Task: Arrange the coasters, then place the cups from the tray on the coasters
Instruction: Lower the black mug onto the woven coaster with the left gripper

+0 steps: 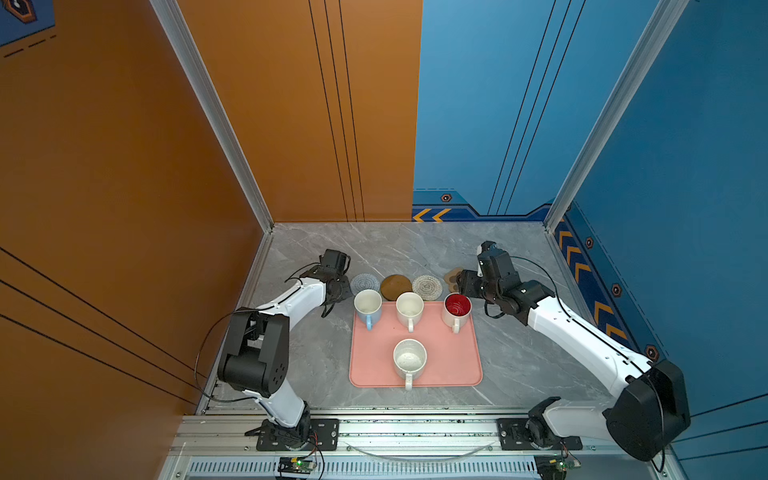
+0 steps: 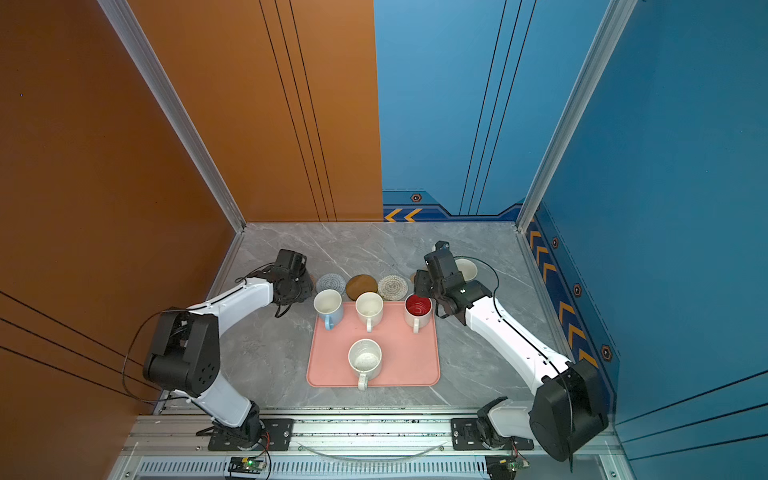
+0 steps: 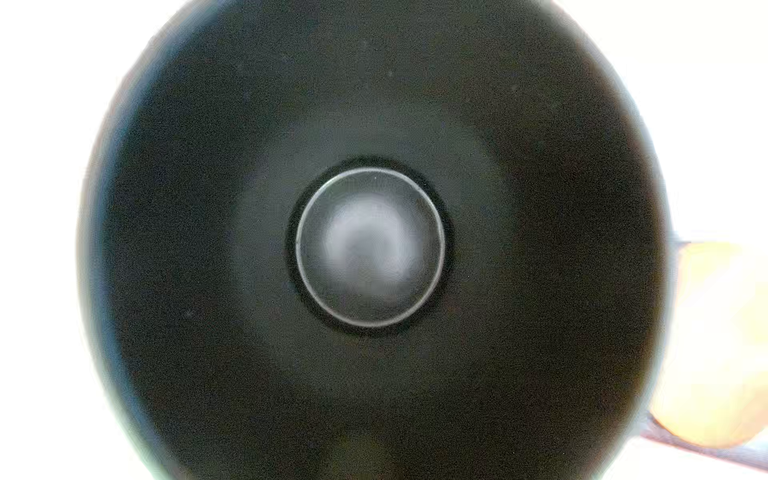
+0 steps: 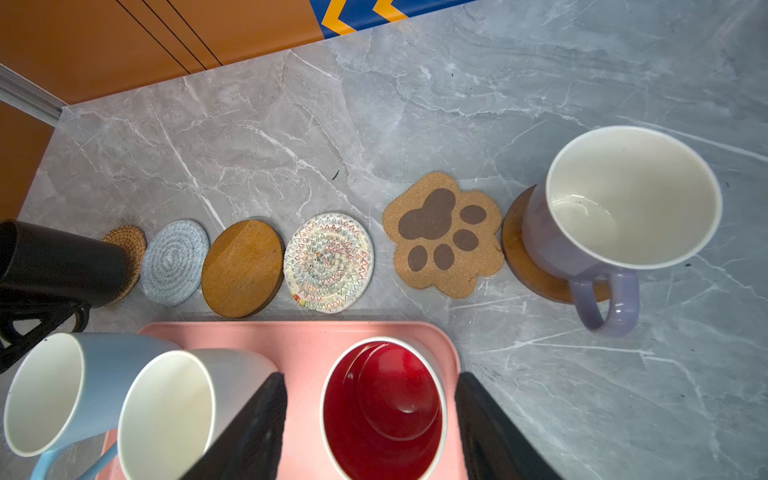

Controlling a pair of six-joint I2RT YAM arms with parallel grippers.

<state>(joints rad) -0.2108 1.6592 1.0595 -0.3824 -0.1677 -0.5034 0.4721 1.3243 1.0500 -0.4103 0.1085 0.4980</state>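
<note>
A: Six coasters in one row, left to right, just beyond the far edge of the tray (image 1: 453, 357). Surface first?

B: Grey marble-pattern table (image 1: 415, 245). Orange wall (image 1: 124, 166) on the left and far side, blue wall (image 1: 665, 166) on the right. Aluminium posts (image 1: 216, 116) at the far corners, and a yellow chevron strip (image 1: 582, 266) along the right edge.

A: Obstructions?

B: In both top views the wrist of the left arm (image 1: 291, 297) covers the row's left end. The wrist of the right arm (image 1: 573, 332) covers most of the right end. The right wrist view shows the whole row.

A: Order?

B: Orange rattan coaster (image 4: 131, 249), grey woven coaster (image 4: 174, 262), brown round coaster (image 4: 243, 268), beige woven coaster (image 4: 328, 262) with coloured zigzags, paw-print coaster (image 4: 442, 235), second brown coaster (image 4: 540, 278). The left four nearly touch. The paw print sits slightly apart from the beige one.

A: Mugs?

B: Black mug (image 4: 58, 262) is held just above the rattan. Lavender mug (image 4: 623, 208) stands on the second brown coaster, handle near. Four are on the pink tray: light blue mug (image 1: 368, 305) far left, plain white mug (image 1: 409, 309) far middle, red-lined mug (image 1: 457, 309) far right, speckled mug (image 1: 409, 359) near middle. All four handles point near.

A: Jaws?

B: Right jaws spread wide above the red-lined mug, one finger on each side, clear of its rim. Left jaws: cannot tell. The black mug's dark inside fills the left wrist view.
</note>
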